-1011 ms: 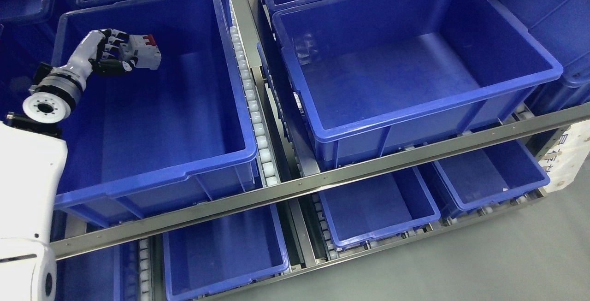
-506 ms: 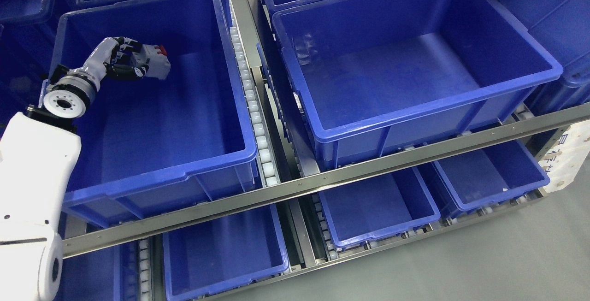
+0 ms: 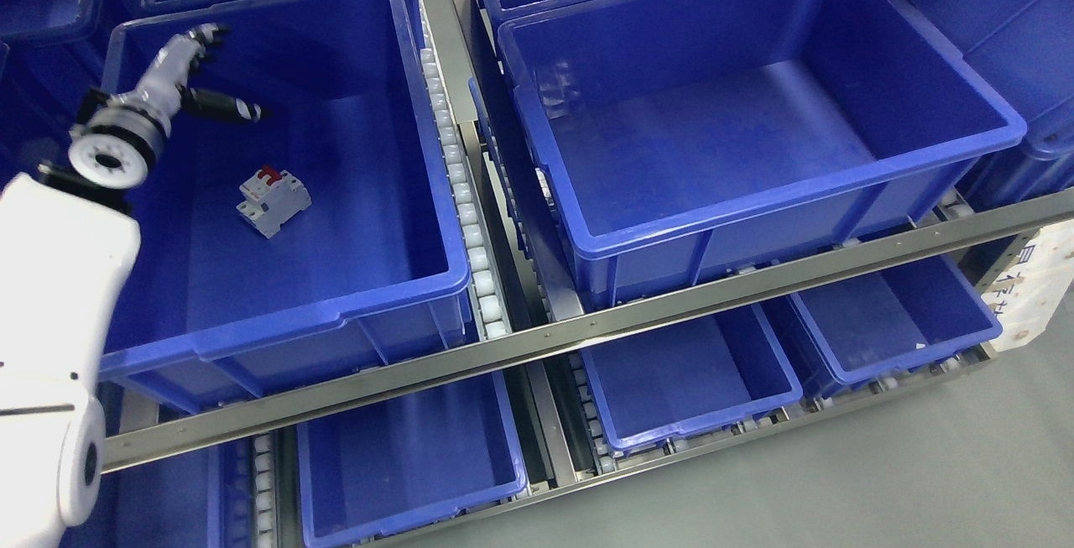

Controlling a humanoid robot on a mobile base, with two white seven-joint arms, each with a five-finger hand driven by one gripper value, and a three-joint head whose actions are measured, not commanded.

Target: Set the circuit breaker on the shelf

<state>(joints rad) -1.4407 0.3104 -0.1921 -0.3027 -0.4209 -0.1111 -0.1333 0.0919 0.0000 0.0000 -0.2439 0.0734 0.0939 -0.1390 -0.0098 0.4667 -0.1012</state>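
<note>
A grey circuit breaker with a red switch lies on the floor of the large blue bin at the left of the upper shelf. My left hand hovers above the bin's far left corner, up and to the left of the breaker, fingers spread and holding nothing. Its white forearm comes in from the lower left. The right arm does not show.
A second large blue bin stands to the right across a roller track. A steel shelf rail runs along the front. Smaller blue bins sit on the lower level. Grey floor lies at lower right.
My left hand has let go of the circuit breaker, which dropped to the bin floor. The fingers have spread and the hand has lifted back toward the bin's far left corner.
</note>
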